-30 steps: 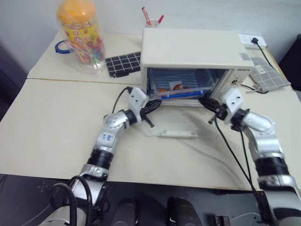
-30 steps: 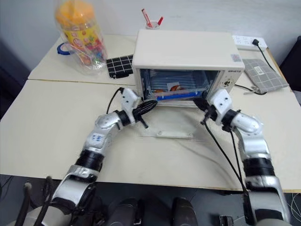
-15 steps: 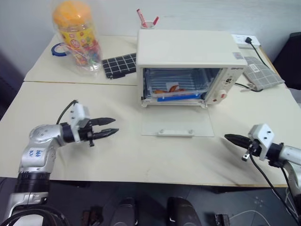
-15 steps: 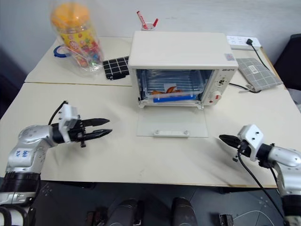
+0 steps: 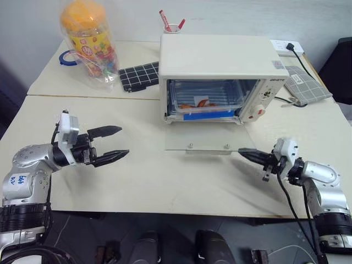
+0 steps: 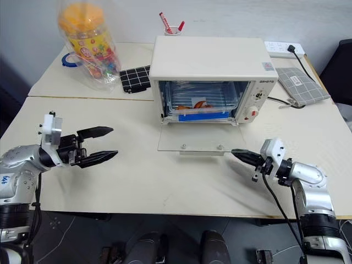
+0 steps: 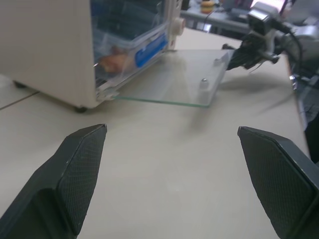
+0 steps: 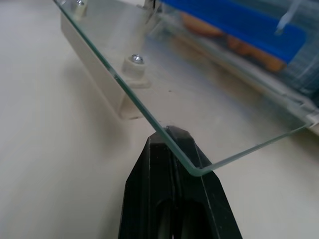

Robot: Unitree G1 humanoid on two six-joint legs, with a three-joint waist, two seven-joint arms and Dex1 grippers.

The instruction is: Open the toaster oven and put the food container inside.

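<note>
While inside the cream toaster oven (image 5: 220, 60), clear blue-clipped food container (image 5: 206, 105).

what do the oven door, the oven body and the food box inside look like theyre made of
Oven door: looks like clear glass, with a greenish polished edge and the table visible through it. Toaster oven body: smooth cream-white shell, probably painted metal, though plastic cannot be ruled out. Food container: appears to be clear plastic with a blue clip; orange-brown food shows through its walls.
</note>
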